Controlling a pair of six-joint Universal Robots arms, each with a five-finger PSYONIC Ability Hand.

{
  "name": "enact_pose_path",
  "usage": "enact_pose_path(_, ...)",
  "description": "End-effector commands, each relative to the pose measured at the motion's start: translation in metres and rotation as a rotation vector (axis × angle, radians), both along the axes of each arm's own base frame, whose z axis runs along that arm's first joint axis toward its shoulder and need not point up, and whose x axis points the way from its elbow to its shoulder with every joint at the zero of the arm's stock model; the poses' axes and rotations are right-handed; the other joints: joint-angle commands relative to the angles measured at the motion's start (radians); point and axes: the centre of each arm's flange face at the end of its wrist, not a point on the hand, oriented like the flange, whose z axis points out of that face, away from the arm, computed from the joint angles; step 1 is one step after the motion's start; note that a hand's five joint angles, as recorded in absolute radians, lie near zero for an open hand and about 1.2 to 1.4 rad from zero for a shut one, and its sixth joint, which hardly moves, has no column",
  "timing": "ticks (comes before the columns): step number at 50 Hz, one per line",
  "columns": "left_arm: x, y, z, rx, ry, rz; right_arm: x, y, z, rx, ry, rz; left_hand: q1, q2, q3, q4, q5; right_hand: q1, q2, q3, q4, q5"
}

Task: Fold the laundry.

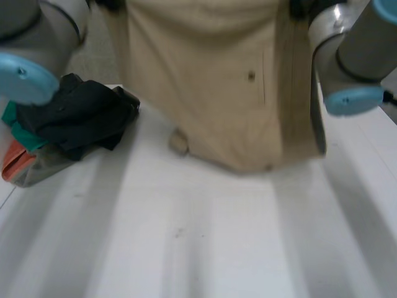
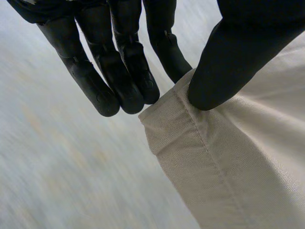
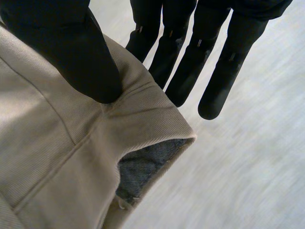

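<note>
Beige trousers [image 1: 236, 93] hang unfolded from our left hand [image 2: 228, 62] and right hand [image 3: 71, 47], each pinching a corner; the clothes pile [image 1: 74, 124] waits.

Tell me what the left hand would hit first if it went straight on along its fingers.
Most likely nothing in view: the left hand points its fingers sideways and slightly up, not down at the white table. The beige garment it pinches hangs beside that line, not across it. Depth is unclear.

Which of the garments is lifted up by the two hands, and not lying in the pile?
The beige garment: left hand and right hand each pinch an upper corner, while the mixed clothes pile lies on the table.
</note>
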Motion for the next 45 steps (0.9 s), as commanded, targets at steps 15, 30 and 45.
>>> enact_pose_path(15, 0.019, 0.067, -0.078, 0.314, -0.113, -0.032, -0.015, 0.037, -0.050, 0.397, 0.194, 0.196, 0.224, 0.202, 0.210, 0.203, 0.248, 0.278, 0.224, 0.208, 0.198, 0.238)
enact_pose_path(30, 0.020, 0.074, -0.260, 0.734, -0.552, -0.044, -0.021, 0.047, -0.234, 0.817, 0.489, 0.138, 0.224, 0.202, 0.210, 0.203, 0.248, 0.278, 0.224, 0.208, 0.198, 0.238)
enact_pose_path(45, 0.013, 0.059, -0.230, 0.647, -0.461, 0.000, -0.032, 0.041, -0.189, 0.687, 0.159, 0.041, 0.224, 0.202, 0.210, 0.203, 0.248, -0.817, -0.871, -0.887, -0.897, -0.857)
